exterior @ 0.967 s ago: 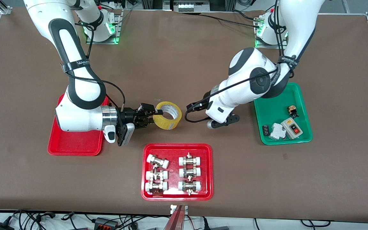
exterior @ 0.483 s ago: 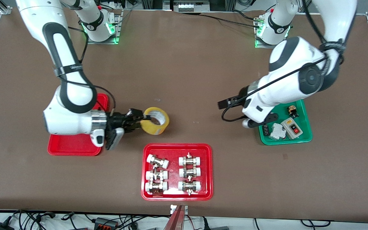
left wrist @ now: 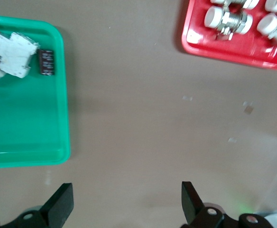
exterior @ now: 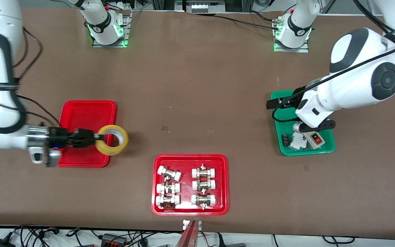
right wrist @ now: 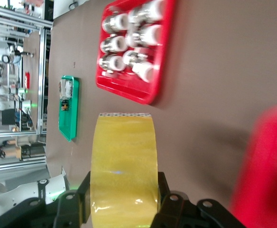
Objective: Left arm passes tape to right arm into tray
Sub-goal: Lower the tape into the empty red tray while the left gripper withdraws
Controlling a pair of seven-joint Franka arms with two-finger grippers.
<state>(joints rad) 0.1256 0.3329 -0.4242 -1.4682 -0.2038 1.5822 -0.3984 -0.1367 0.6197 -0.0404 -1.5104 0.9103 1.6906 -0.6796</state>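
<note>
Front view, brown table (exterior: pixel 197 85), right tool (exterior: pixel 96 139) gripping tape (exterior: pixel 112 140) over tray (exterior: pixel 87 113) edge, left tool (exterior: pixel 273 104) open above green tray (exterior: pixel 279 137).

A brown table (exterior: pixel 197 85) carries two trays of parts. A red tray (exterior: pixel 190 160) near the front camera, midway between the arms' ends, holds six metal pipe fittings with white caps (exterior: pixel 168 188), laid in two columns of three. A green tray (exterior: pixel 279 123) toward the left arm's end holds a white breaker-like block (exterior: pixel 297 141), a small black part (exterior: pixel 285 140) just beside it, and a grey switch box with a red button (exterior: pixel 315 140). Small scraps of clear tape (exterior: pixel 165 128) lie on the bare table between the trays. Cables (exterior: pixel 115 236) trail below the table's front edge.
</note>
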